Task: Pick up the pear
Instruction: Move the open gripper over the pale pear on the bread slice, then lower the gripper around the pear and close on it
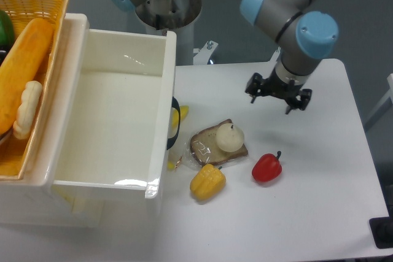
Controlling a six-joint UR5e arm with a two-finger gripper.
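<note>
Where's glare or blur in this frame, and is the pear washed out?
Fixed camera: glare streaks on the white bin's glossy walls; pear pale but outline and stem nub readable against the bread slice; tool slightly soft; soft, faint shadows under the toys.

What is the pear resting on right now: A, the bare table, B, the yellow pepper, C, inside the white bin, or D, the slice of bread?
D: the pear sits on top of the slice of bread, with crust showing around it, while the open gripper hangs above the table, up and to the right, not touching it.
</note>
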